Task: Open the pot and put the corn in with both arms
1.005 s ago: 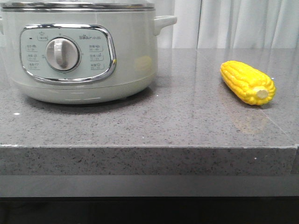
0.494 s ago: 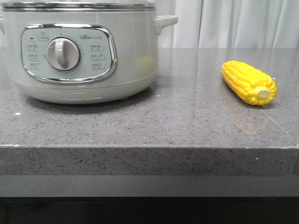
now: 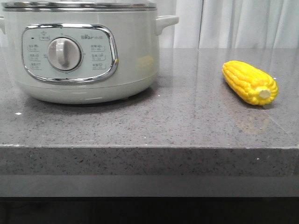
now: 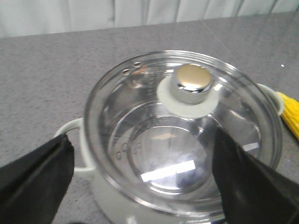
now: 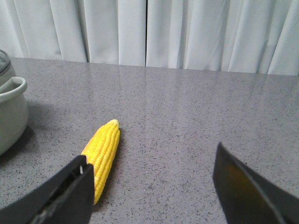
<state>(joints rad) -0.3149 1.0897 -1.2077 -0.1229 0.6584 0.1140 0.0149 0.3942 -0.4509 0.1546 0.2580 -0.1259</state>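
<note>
My left tool (image 4: pixel 145 186) hangs wide open, empty, over the pot (image 3: pixel 79 51) at the bench's (image 3: pixel 177 126) left — I'd centre on the lid knob (image 4: pixel 191 84) before closing. Right tool (image 5: pixel 152 191), also spread and empty, faces the corn (image 5: pixel 103 156) lying right.

The big round pale grey-green pot (image 3: pixel 84 51) looks like smooth glossy plastic or enamel, can't tell which, with a shiny chrome frame (image 3: pixel 70 53) around the panel. Its clear glass lid (image 4: pixel 182 135) has a mirror-bright metal knob (image 4: pixel 191 83). The bumpy yellow corn cob (image 3: pixel 250 82) has a plasticky sheen, and the speckled grey stone-look bench (image 3: pixel 177 116) is polished enough to reflect
</note>
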